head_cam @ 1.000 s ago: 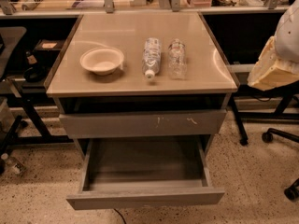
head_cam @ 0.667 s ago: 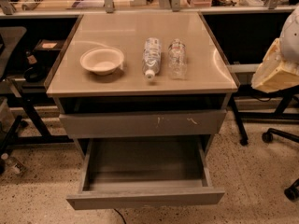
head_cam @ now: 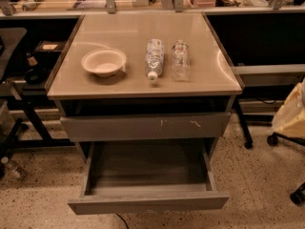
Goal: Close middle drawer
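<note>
A: Where was the drawer (head_cam: 147,202)?
B: Pulled fully out below the table's (head_cam: 133,82) front edge, under the scuffed front (head_cam: 143,126).
A: And the gripper (head_cam: 291,116)?
B: Off the table's right edge; its grip could not be told.

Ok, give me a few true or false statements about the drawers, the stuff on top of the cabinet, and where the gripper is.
1. The middle drawer is pulled out and nothing lies inside it. True.
2. Three bottles are on the cabinet top. False: there are only two, a left bottle and a right bottle.
3. The bowl sits to the left of both bottles. True.
4. The gripper is pressed against the middle drawer's front. False: it is at the right edge of the view, apart from the drawer.
</note>
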{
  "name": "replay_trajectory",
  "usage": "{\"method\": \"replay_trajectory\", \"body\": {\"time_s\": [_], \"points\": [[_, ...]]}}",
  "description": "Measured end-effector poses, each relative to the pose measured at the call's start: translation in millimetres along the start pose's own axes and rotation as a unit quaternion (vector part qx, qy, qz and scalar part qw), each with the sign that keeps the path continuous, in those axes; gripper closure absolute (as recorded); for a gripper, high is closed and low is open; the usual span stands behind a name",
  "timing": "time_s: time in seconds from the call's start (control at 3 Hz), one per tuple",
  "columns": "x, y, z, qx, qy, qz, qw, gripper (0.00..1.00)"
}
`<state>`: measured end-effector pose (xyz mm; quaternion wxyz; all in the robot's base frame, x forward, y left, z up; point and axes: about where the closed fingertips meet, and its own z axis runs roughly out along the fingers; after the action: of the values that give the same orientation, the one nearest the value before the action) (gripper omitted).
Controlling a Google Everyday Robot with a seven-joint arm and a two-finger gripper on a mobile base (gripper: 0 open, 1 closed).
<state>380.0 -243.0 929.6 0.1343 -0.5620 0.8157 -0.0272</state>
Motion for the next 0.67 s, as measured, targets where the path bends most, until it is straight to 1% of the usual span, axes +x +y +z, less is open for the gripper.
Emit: {"method": "replay_trajectory", "body": {"time_s": [0.33,0.67], "points": [[27,31,28,-0.032,0.015,0.025,0.9990,1.00],[50,65,55,-0.071,0.030,0.047,0.9959,1.00]]}}
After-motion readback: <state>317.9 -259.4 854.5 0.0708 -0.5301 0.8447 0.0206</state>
